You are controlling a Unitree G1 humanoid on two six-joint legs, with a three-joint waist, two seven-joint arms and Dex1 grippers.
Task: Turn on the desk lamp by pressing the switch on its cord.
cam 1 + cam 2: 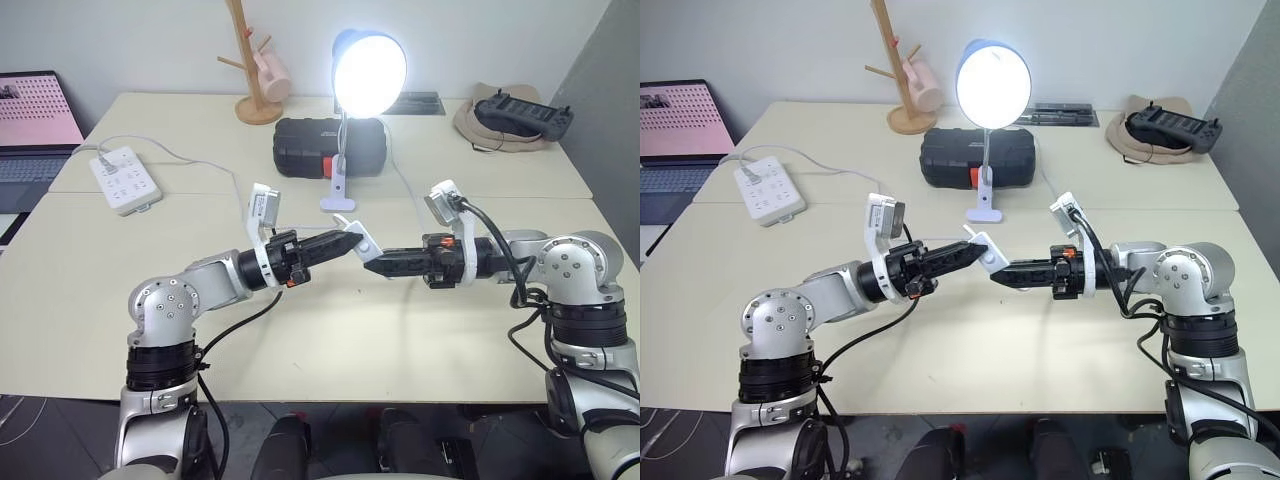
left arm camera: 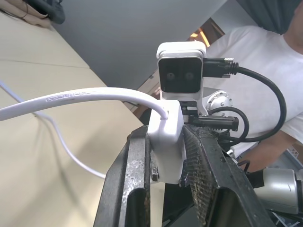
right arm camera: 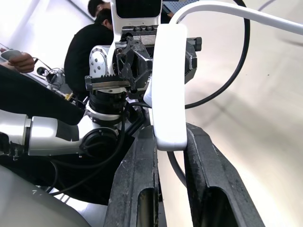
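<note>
Centrally, above the beige table (image 1: pixel 120 290), the small white oblong switch (image 1: pixel 359 235) is pinched from both sides by the left gripper (image 1: pixel 347 243) and right gripper (image 1: pixel 372 264); the blue-shaded desk lamp (image 1: pixel 368 70) glows behind.

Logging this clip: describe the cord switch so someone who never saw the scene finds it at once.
Start at the lit desk lamp at mid-table and come toward the robot. There the left end effector and right end effector meet tip to tip, both clamped on the switch. It is a small white oblong, unlike the flat multi-socket power strip.
</note>
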